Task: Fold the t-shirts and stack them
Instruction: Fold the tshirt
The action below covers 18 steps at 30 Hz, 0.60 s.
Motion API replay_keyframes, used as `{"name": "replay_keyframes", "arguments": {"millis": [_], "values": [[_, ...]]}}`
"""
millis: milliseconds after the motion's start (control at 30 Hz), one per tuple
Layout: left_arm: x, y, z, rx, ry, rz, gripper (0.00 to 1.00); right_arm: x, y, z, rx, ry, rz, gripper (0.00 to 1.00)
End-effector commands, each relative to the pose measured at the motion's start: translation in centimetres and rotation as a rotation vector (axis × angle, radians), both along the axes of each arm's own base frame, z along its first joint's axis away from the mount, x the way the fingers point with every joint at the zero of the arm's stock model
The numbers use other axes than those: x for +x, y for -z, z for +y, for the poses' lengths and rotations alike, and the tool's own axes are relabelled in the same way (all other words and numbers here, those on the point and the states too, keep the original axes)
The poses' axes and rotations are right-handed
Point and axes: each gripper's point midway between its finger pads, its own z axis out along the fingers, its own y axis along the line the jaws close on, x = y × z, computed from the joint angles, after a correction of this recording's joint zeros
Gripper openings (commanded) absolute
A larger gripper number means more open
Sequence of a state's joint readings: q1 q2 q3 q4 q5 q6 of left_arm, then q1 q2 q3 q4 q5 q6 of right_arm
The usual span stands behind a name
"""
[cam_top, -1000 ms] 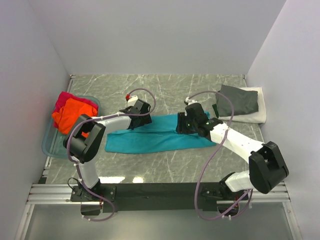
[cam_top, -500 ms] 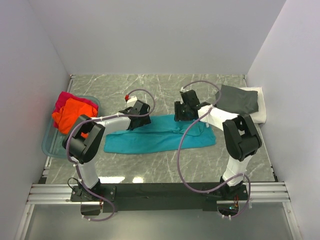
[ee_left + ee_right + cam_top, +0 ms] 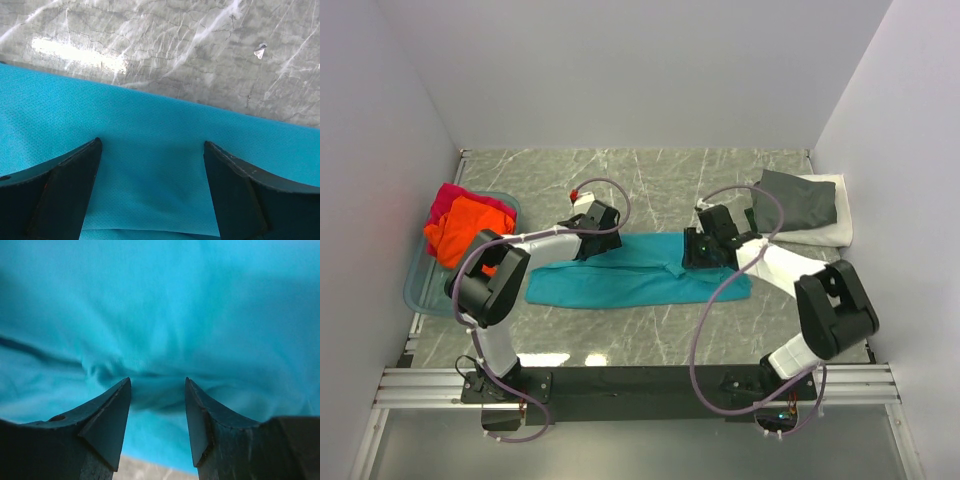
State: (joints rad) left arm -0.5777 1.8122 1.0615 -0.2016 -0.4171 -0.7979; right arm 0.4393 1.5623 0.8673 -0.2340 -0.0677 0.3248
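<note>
The teal t-shirt [image 3: 150, 165] is fine-knit matt cloth; the table [image 3: 175, 50] is polished grey veined marble, glossy under light.

Seen from above, the fingertips of the left gripper [image 3: 151, 142] and of the right gripper [image 3: 157, 380] are hidden under their own wrist bodies, which also cover part of the far edge of the teal t-shirt [image 3: 620, 285]. The magenta-red t-shirt [image 3: 448, 197] lies mostly under the orange t-shirt [image 3: 460, 235], and the white t-shirt [image 3: 830, 232] mostly under the dark grey t-shirt [image 3: 798, 200]. In the right wrist view the teal cloth is blurred and cut off on nearly every side; whether the jaws touch it I cannot tell. A pale speck [image 3: 259, 50] on the desk [image 3: 650, 170] is too small to name.
</note>
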Motion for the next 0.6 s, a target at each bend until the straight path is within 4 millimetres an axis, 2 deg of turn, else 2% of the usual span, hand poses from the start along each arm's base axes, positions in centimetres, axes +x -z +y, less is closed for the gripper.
{"name": "replay_keyframes", "arguments": {"millis": [0, 100, 267, 400, 467, 533, 567], "values": [[-0.7, 0.7, 0.6, 0.041, 0.008, 0.037, 0.9, -1.5, -1.3, -0.4, 0.009, 0.025, -0.025, 0.54], [-0.7, 1.0, 0.5, 0.039, 0.009, 0.042, 0.9, -2.6, -2.0, -0.6, 0.027, 0.019, -0.032, 0.54], [-0.6, 1.3, 0.3, 0.036, 0.011, 0.05, 0.89, -3.9, -2.1, -0.3, 0.061, -0.008, -0.017, 0.54], [-0.6, 1.2, 0.4, 0.037, 0.012, 0.05, 0.89, -2.5, -3.3, -0.7, 0.031, 0.018, -0.063, 0.54], [-0.5, 0.9, 0.5, 0.046, 0.004, 0.044, 0.89, -1.2, -4.2, -1.0, 0.01, 0.037, -0.094, 0.55], [-0.4, 0.2, 0.1, 0.05, 0.016, 0.026, 0.89, -0.5, -4.4, -1.2, -0.002, 0.043, -0.099, 0.55], [-0.1, -0.9, -0.2, 0.048, 0.019, -0.01, 0.89, 0.5, -4.6, -2.2, -0.02, 0.081, -0.106, 0.56]]}}
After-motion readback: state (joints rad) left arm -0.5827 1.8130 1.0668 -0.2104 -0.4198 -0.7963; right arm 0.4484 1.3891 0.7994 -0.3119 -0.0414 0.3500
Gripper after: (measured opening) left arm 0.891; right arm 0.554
